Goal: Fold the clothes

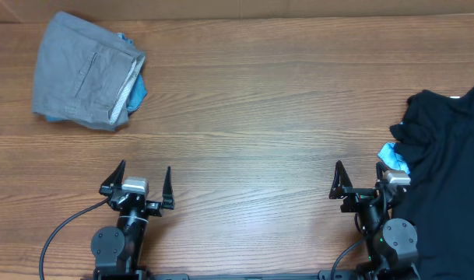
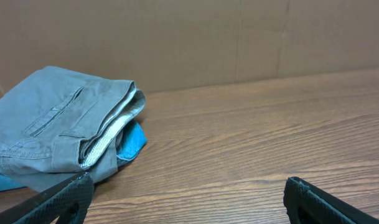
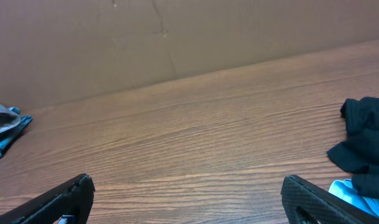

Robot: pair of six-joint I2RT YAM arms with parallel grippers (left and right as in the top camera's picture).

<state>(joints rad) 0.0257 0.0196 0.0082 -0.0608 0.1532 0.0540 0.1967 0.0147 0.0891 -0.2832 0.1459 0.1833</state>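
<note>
A crumpled black T-shirt (image 1: 447, 171) lies at the table's right edge, with a bit of light-blue garment (image 1: 394, 157) poking out at its left side. The same black T-shirt (image 3: 366, 146) and light-blue garment (image 3: 354, 190) show at right in the right wrist view. A folded grey garment (image 1: 85, 71) sits far left over a blue one (image 1: 138, 92); the left wrist view shows this grey garment (image 2: 58, 124) too. My left gripper (image 1: 137, 185) and right gripper (image 1: 359, 183) both stand open and hold nothing, near the front edge.
The wooden table (image 1: 252, 109) runs between the two piles. A brown cardboard wall (image 2: 195, 37) closes off the far side.
</note>
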